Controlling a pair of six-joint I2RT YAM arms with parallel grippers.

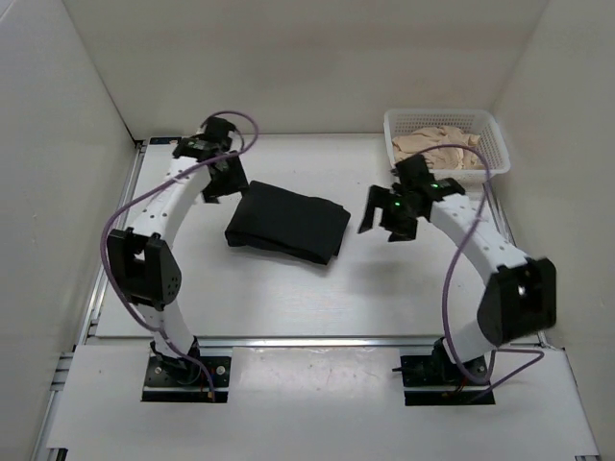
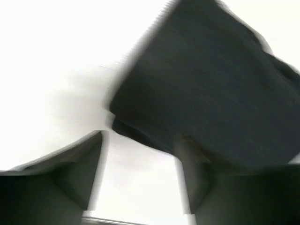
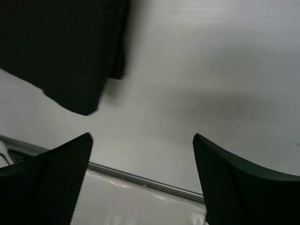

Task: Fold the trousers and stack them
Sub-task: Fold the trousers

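We've got the trousers (image 1: 286, 226) folded flat, left gripper (image 1: 219, 182) just beside their left edge, right gripper (image 1: 382, 221) near their right, both with jaws apart and empty.

White basket (image 1: 497, 144) of beige cloth (image 1: 437, 142)

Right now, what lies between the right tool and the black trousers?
Only bare table separates the right tool and the trousers, per the top view.

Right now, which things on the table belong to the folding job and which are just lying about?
For the job: black trousers, folded, mid-table; left gripper and right gripper, both open and empty.
Lying about: white basket, far right corner; beige garments inside it.
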